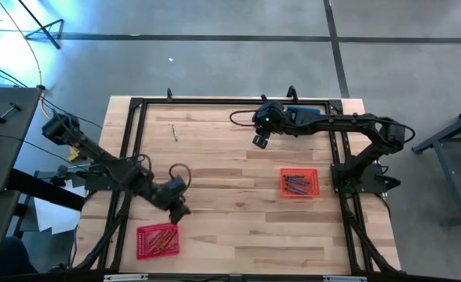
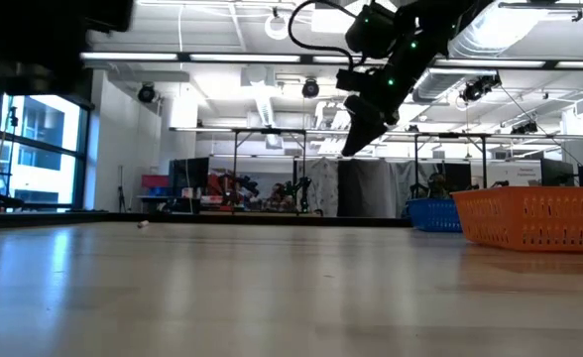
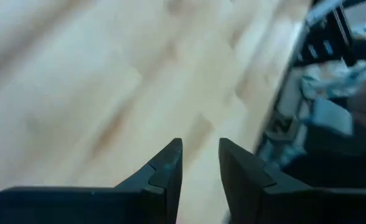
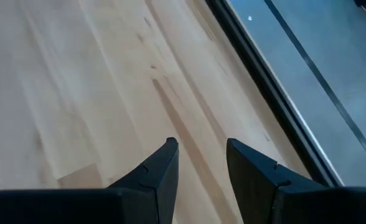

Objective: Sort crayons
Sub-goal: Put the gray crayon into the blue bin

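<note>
High view frames the whole pale wooden table (image 1: 238, 235), planked and edged by a black metal frame (image 1: 136, 103), on a grey concrete floor. Two dark jointed arms are seen over it. The right gripper (image 1: 259, 141) is held at about one o'clock from the table's middle, raised above the wood; in the right wrist view its fingers (image 4: 161, 171) are parted by a moderate gap with only bare plank between them. The left gripper (image 1: 179, 210) is placed at about eight o'clock, just above a red perforated basket (image 1: 157, 240); in the left wrist view a narrow gap is shown between its fingers (image 3: 170, 165), nothing held. A second red perforated basket (image 1: 299, 182) lies at three o'clock. Red crayons (image 1: 160, 237) are heaped in the first basket, grey-blue crayons (image 1: 295, 184) in the second, and one stray crayon (image 1: 175, 132) lies at ten o'clock. Low view alone gives the room: white ceiling ducts, strip lights, windows, and a blue basket (image 2: 432, 213) behind the orange-looking one.
</note>
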Controlling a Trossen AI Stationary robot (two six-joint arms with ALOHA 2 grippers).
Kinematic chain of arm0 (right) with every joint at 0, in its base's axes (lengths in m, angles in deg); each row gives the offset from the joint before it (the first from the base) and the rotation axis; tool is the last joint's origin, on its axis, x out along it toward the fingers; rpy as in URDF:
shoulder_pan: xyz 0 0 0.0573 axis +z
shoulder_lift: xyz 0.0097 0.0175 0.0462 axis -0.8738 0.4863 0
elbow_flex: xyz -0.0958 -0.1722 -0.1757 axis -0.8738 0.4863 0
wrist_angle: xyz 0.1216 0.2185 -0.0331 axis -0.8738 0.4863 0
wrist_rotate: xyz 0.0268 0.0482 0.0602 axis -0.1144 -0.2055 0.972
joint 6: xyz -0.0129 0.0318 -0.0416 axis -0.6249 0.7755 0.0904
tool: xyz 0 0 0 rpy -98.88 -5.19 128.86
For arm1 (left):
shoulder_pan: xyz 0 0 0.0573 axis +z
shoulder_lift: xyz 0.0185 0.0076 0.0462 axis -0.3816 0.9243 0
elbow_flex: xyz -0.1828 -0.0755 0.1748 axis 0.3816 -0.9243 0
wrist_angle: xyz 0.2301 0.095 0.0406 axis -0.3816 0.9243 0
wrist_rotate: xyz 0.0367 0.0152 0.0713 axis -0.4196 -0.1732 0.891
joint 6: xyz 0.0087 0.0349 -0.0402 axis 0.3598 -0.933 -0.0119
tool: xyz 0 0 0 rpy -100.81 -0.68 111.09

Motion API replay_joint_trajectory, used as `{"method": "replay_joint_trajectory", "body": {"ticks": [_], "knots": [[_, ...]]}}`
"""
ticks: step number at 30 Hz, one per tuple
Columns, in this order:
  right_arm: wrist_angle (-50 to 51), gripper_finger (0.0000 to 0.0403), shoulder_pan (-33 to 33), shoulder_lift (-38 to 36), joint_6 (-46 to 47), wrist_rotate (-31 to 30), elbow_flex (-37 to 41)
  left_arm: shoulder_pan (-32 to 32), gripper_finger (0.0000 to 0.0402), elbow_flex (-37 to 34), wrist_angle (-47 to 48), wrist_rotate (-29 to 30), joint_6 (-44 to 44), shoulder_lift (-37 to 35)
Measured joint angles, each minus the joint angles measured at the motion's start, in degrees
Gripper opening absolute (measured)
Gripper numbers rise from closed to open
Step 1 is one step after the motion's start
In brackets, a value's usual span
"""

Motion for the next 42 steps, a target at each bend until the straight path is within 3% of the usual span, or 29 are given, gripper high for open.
{"method": "replay_joint_trajectory", "body": {"ticks": [6,13,19,24,30,34,42], "knots": [[0.0,0.0129,-2.2,0.0,-1.6,0.0,0.0,9.4,0.0092,0.0,9.1,7.0,-12.5,-0.3],[0.0,0.0129,-3.7,0.0,-1.5,0.0,0.0,23.0,0.0092,0.0,25.3,17.7,-13.6,-0.3],[0.0,0.0129,-4.0,0.0,-1.6,0.0,0.0,33.0,0.0096,0.0,29.8,18.3,-21.2,-0.3],[0.0,0.0129,-4.0,0.0,-1.7,1.6,0.0,39.3,0.0112,0.0,29.8,18.1,-29.1,-0.3],[0.0,0.0129,-4.0,0.0,-2.1,1.9,0.0,46.5,0.0138,0.0,26.3,18.5,-32.3,0.8],[0.3,0.0129,-4.0,0.0,-4.1,1.9,0.0,49.7,0.0155,0.0,21.6,18.7,-31.8,4.0],[2.7,0.0129,-5.0,0.0,-5.9,1.5,0.0,54.7,0.0167,0.0,17.3,19.6,-16.1,14.7]]}}
